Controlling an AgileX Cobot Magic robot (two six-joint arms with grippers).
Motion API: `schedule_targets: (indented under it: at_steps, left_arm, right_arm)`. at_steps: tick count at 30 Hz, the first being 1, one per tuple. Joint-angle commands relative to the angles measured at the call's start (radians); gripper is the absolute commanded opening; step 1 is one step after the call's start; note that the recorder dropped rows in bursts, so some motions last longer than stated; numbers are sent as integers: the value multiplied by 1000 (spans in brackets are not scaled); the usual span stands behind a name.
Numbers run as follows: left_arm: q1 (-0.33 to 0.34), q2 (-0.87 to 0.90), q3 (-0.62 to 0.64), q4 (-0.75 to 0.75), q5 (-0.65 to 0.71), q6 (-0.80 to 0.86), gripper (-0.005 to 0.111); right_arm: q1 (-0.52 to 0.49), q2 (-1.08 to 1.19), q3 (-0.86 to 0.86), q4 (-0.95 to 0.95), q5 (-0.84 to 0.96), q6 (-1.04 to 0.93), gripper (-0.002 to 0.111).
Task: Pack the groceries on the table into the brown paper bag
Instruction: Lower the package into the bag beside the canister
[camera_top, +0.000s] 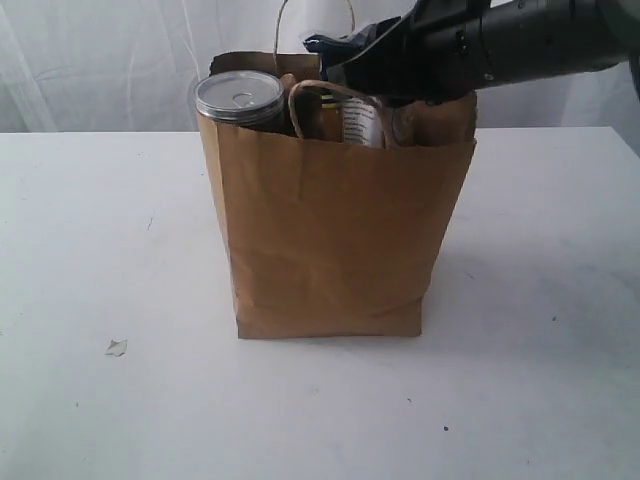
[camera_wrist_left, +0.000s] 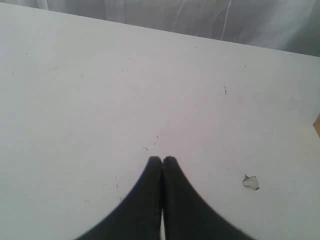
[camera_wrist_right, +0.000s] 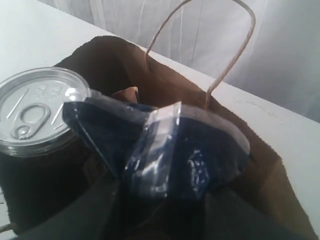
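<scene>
Long dark-blue packet (camera_wrist_right: 165, 150), clamped in our right gripper (camera_top: 375, 60), at 1 o'clock in the mouth of the brown paper bag (camera_top: 330, 240); silver pull-tab can (camera_top: 240, 97) packed at 10 o'clock. Left gripper (camera_wrist_left: 162, 161) closed, empty. We judge packing nearly finished.

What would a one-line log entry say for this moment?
right gripper: holds long dark-blue packet over brown paper bag | left gripper: shut, empty, over table | silver pull-tab can: in bag

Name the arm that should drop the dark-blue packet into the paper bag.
Right. The right hand grips the long dark-blue packet directly above the open mouth of the tall brown paper bag. The left hand is shut, empty, over the white tabletop beside the bag.
</scene>
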Motion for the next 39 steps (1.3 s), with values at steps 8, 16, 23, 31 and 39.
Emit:
schedule_targets:
  at_steps: [8,16,23,31,39]
  left_arm:
    - [1,-4,4,-2,1,-1,0]
    - [1,-4,4,-2,1,-1,0]
    - [1,-4,4,-2,1,-1,0]
    - [1,-4,4,-2,1,-1,0]
    - [1,-4,4,-2,1,-1,0]
  right_arm:
    - [0,5,106,12,-11,-5,0]
    - [0,5,137,12,-17,-5,0]
    - [0,-5,138,39,-34,-5,6]
    - [0,-31,135,43,-28,-5,58]
    - [0,-76,135,50,-23,-5,65]
